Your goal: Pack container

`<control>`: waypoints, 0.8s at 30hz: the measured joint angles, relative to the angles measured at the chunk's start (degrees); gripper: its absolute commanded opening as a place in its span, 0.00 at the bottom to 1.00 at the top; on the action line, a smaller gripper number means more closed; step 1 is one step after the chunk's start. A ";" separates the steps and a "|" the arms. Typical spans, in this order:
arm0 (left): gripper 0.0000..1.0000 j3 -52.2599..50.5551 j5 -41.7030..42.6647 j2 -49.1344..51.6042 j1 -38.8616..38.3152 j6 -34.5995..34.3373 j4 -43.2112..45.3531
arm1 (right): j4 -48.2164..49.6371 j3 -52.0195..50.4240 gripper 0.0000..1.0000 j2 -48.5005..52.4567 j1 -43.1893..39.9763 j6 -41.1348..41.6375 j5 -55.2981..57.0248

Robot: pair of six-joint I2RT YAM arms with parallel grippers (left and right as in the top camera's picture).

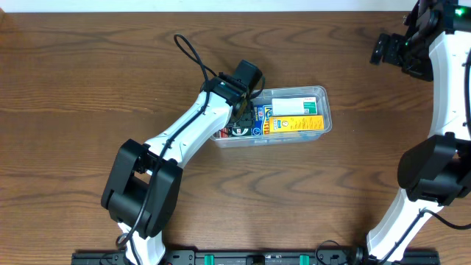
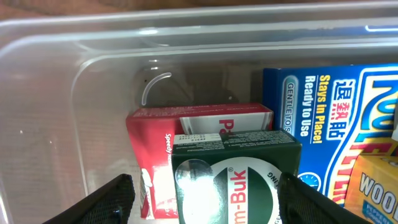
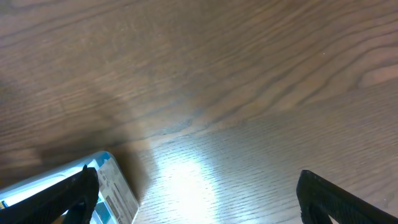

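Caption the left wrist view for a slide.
Left end effector open astride a green box inside the clear container, next to a red box and a blue box.

I see a brown wood-grain tabletop (image 1: 81, 81) across the overhead view. My left wrist view shows a green box (image 2: 233, 180) in front of a red box (image 2: 149, 155). A blue box (image 2: 323, 118) stands to their right, and a yellow box (image 2: 376, 186) sits at the frame's edge.
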 measured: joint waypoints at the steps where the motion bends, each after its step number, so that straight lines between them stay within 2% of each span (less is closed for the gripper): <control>1: 0.68 0.00 0.00 0.00 0.00 0.44 0.00 | 0.00 0.00 0.99 0.00 0.00 0.00 0.00; 4: 0.52 0.02 0.02 0.00 0.00 1.38 0.02 | 0.00 0.00 0.99 0.00 0.00 0.00 0.00; 9: 0.37 0.04 -0.04 -0.02 0.00 2.36 0.02 | 0.02 0.00 0.99 0.00 0.00 0.00 0.00; 13: 0.21 0.04 0.00 -0.04 -0.02 2.84 0.00 | 0.02 0.00 0.99 0.00 0.00 0.00 0.00; 18: 0.19 0.04 0.00 -0.04 -0.61 3.21 0.61 | 0.02 0.00 0.99 0.00 0.00 0.00 0.00; 21: 0.07 0.04 0.00 -0.11 -1.07 3.17 1.05 | 0.00 0.00 0.99 0.00 0.00 0.00 0.00; 24: 0.06 0.11 0.02 -0.24 -1.25 3.23 1.14 | 0.02 0.00 0.99 0.00 0.00 0.00 0.00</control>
